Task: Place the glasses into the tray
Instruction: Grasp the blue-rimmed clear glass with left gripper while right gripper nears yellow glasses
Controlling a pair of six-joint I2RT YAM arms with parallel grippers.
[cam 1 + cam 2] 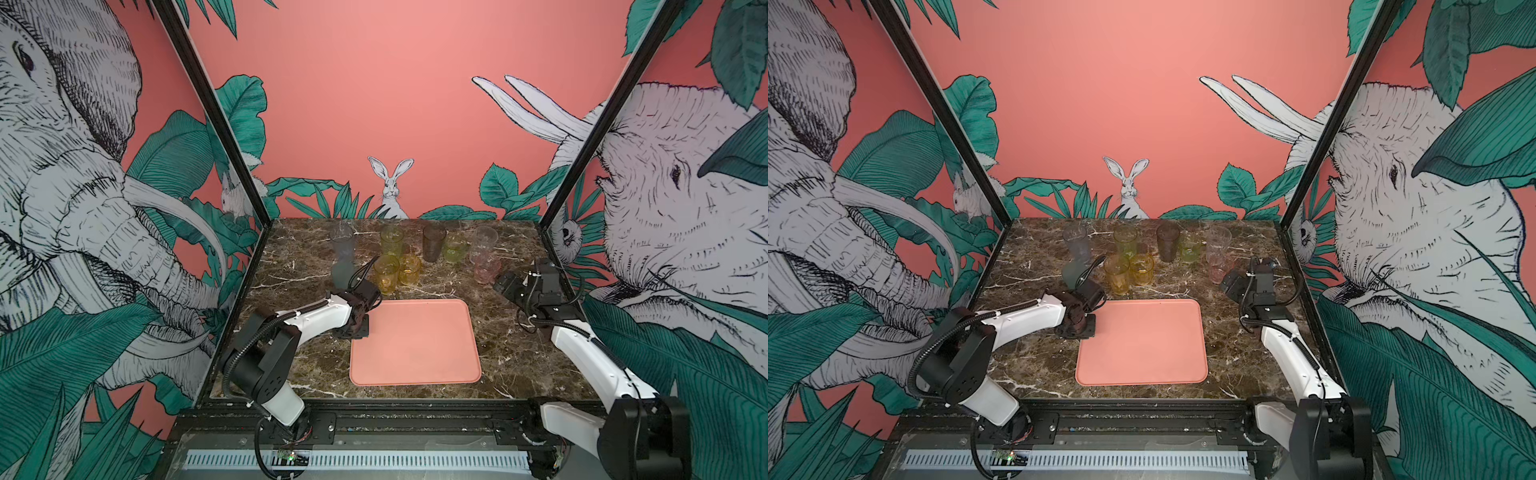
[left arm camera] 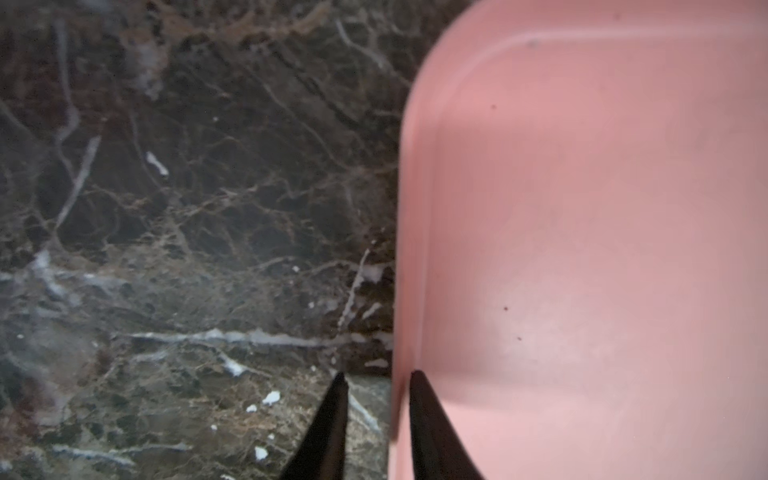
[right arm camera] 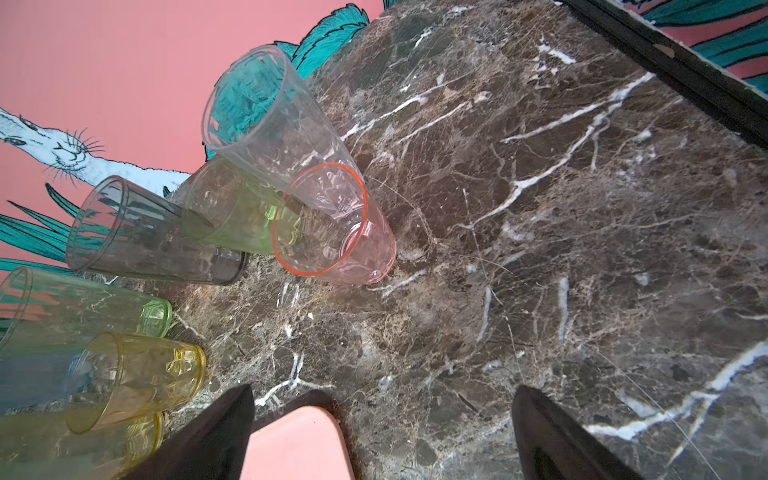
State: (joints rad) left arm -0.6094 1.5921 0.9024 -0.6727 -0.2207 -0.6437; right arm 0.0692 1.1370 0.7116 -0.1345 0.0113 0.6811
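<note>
Counting the glasses (image 1: 1117, 274) up at twelve o'clock on the marble table (image 1: 519, 357), and it comes to nine. Two in amber: the tall amber glass (image 1: 386, 274) and the short amber glass (image 1: 409, 269). Two in yellow-green: the tall yellow-green glass (image 1: 391, 240) and the short yellow-green glass (image 1: 455, 248). Two more: the blue glass (image 1: 342, 239) at eleven o'clock, the clear glass (image 1: 484, 241) at one o'clock. Now the singles: one smoky grey glass (image 1: 434, 243), one frosted teal-grey glass (image 1: 343, 270), one pink glass (image 1: 487, 270). One tray (image 1: 415, 340), salmon pink, toward six o'clock. And two robot arms: the left arm (image 1: 320, 318) at seven o'clock, the right arm (image 1: 582, 345) at five.
</note>
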